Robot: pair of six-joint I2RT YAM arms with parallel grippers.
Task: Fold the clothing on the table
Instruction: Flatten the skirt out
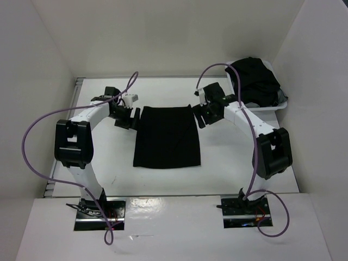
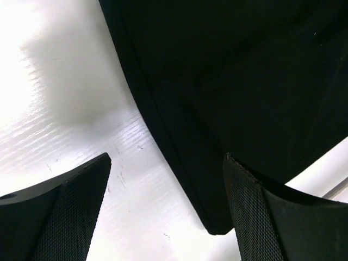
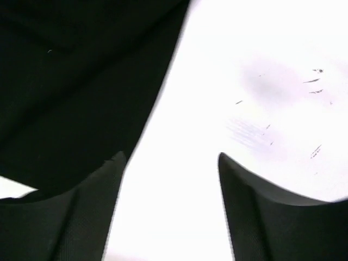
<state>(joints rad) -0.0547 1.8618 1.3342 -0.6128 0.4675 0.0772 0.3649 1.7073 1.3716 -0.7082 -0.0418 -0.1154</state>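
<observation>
The black clothing (image 1: pixel 167 137) lies spread flat in the middle of the white surface (image 1: pixel 234 157), its narrower end toward the far wall and its wider hem toward the arm bases. The left claw (image 1: pixel 126 117) sits low at the far left corner of the cloth, open. In its wrist view the two fingers (image 2: pixel 65 206) stand wide apart, with the cloth's corner and side edge lying between them. The right claw (image 1: pixel 202 115) sits at the far right corner, still open but closing. Its wrist view shows bare surface in the gap, and the cloth's edge runs beside one finger (image 3: pixel 81 217). At the far right, a tray (image 1: pixel 272 108) holds a heap of black clothes (image 1: pixel 258 79), well apart from the spread cloth.
</observation>
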